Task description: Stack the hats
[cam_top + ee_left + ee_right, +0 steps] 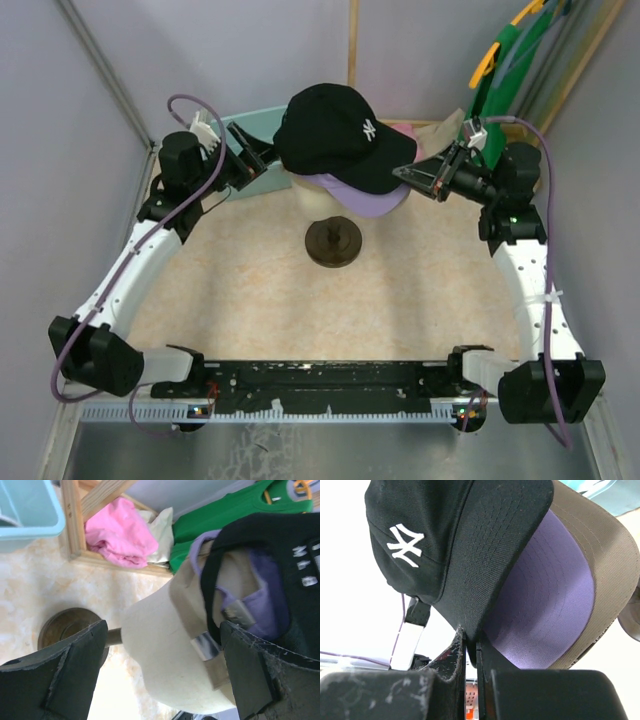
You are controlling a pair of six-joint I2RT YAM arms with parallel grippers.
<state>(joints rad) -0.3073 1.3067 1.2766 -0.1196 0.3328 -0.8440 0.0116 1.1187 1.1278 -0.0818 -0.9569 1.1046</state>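
Right pincer (470,642) is pinched tight on the brim edge of the black cap (335,130). That cap tops the purple cap (368,203) and tan cap (612,565) on the head form (155,650), near the far edge of the table (250,300). Left pincer (162,630) gapes wide at the caps' back straps, gripping nothing.

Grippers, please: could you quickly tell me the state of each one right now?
Left gripper: open, holding nothing.
Right gripper: shut on the brim of the black cap.
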